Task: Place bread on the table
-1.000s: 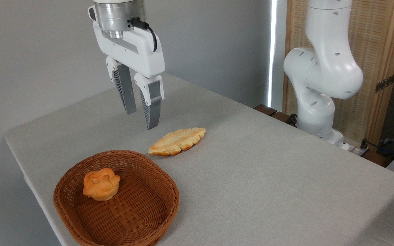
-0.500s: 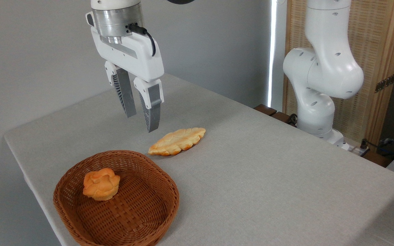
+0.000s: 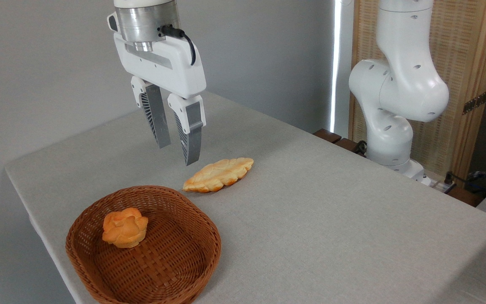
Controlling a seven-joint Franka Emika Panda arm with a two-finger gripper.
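The bread (image 3: 219, 174), a long flat braided loaf with browner edges, lies on the grey-beige table (image 3: 331, 211) just beyond the basket's far rim. My gripper (image 3: 178, 154) hangs in the air above and to the left of the loaf, well apart from it. Its two grey ribbed fingers (image 3: 192, 137) point down with a gap between them and hold nothing, so it is open.
A brown woven basket (image 3: 99, 270) stands at the table's near left corner with a small round orange bun (image 3: 125, 226) inside. The arm's white base (image 3: 390, 139) rises at the far right edge. A wooden screen stands behind it.
The gripper has stayed almost in place. The loaf, the basket and the bun have not moved.
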